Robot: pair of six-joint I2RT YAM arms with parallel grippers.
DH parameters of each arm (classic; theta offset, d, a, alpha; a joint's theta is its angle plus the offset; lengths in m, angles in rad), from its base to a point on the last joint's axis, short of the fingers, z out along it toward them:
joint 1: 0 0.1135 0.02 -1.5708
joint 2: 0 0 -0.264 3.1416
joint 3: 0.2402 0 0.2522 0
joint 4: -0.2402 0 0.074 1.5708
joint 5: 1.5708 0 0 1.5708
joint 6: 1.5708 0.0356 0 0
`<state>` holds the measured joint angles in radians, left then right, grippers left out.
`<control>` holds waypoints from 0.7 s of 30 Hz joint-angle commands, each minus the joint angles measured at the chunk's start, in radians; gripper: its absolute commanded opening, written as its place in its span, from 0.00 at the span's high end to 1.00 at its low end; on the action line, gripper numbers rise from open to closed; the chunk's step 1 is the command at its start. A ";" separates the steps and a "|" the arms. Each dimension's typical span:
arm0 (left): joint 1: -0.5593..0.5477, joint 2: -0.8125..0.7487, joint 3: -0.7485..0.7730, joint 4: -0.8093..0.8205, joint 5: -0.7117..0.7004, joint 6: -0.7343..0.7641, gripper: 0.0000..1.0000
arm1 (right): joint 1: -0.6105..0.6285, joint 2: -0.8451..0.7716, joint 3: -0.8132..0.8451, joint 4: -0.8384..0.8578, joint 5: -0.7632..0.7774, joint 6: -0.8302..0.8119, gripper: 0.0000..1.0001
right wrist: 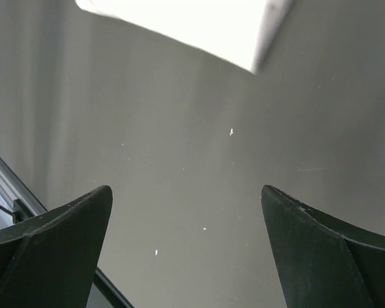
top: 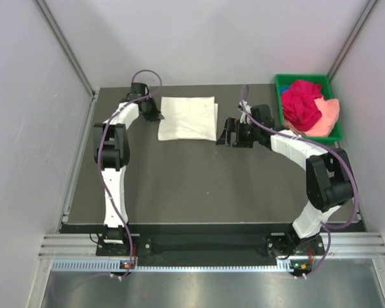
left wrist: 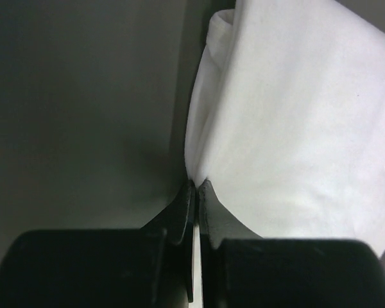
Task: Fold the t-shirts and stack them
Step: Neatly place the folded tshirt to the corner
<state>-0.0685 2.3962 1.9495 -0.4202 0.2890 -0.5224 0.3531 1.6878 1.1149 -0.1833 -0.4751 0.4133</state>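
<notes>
Three cloth t-shirts: folded cream-white shirt (top: 187, 117), 12 o'clock, its 9 o'clock edge clamped in left gripper (left wrist: 196, 186), probably for squaring; right gripper (right wrist: 186, 199) spread empty beside it; crumpled magenta-red shirt (top: 301, 102) and peach-pink shirt (top: 328, 115) queued in green plastic tray (top: 279, 96), 2 o'clock.

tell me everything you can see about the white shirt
The white shirt is soft, plain cream-white cloth, folded into a flat rectangle with layers showing at its edges. It lies on the dark table near the far edge. The left tool is shut on its left edge; the right tool is open and apart from it.
</notes>
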 commanded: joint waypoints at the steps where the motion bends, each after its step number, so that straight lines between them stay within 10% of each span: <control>1: 0.102 -0.020 0.058 -0.104 -0.243 0.106 1.00 | 0.004 -0.082 0.013 0.008 0.012 -0.028 0.00; 21: 0.311 0.159 0.311 0.007 -0.518 0.386 1.00 | 0.001 -0.074 -0.027 0.076 -0.077 -0.048 0.00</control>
<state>0.2169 2.5168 2.2009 -0.4835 -0.1883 -0.1726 0.3523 1.6184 1.0863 -0.1547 -0.5316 0.3851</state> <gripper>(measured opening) 0.023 0.996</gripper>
